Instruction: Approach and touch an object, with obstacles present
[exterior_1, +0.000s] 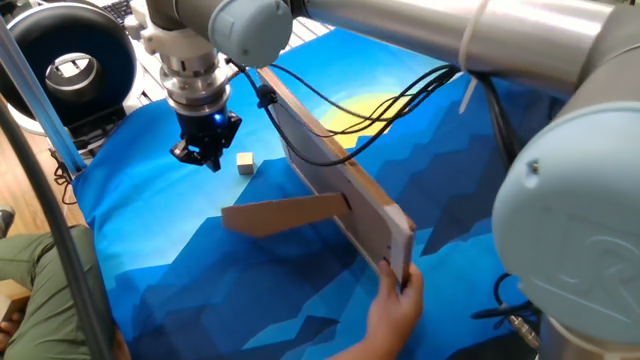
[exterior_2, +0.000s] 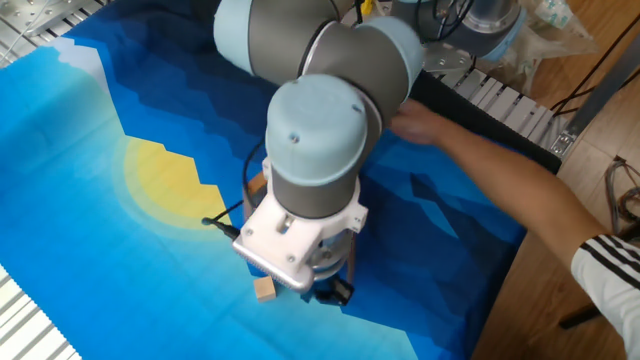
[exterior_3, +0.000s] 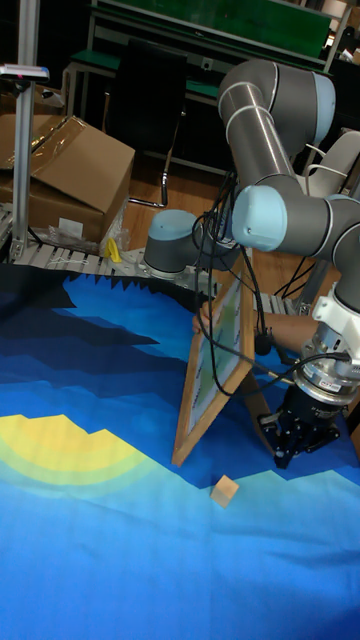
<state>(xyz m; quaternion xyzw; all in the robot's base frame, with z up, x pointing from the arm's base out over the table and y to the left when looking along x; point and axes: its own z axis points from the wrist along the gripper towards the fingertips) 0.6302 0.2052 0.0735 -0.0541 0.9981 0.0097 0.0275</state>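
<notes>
The object, a tiny pale wooden cube (exterior_1: 244, 163), lies on the blue cloth; it also shows as the cube (exterior_2: 264, 290) and the cube (exterior_3: 226, 489). My gripper (exterior_1: 206, 157) hangs just left of it, a small gap away, with its dark fingers drawn together and nothing between them. In the other fixed view the gripper (exterior_2: 331, 293) sits under the arm's wrist, right of the cube. The tall view shows the gripper (exterior_3: 290, 442) above and right of the cube. The obstacle, a wooden picture-frame back (exterior_1: 340, 180) with its brown prop leg (exterior_1: 285, 213), stands right of the cube.
A person's hand (exterior_1: 396, 298) grips the near end of the frame, and the forearm (exterior_2: 500, 190) reaches in from the front. Black cables (exterior_1: 390, 95) drape over the frame. A black round device (exterior_1: 65, 60) stands off the cloth at the back left.
</notes>
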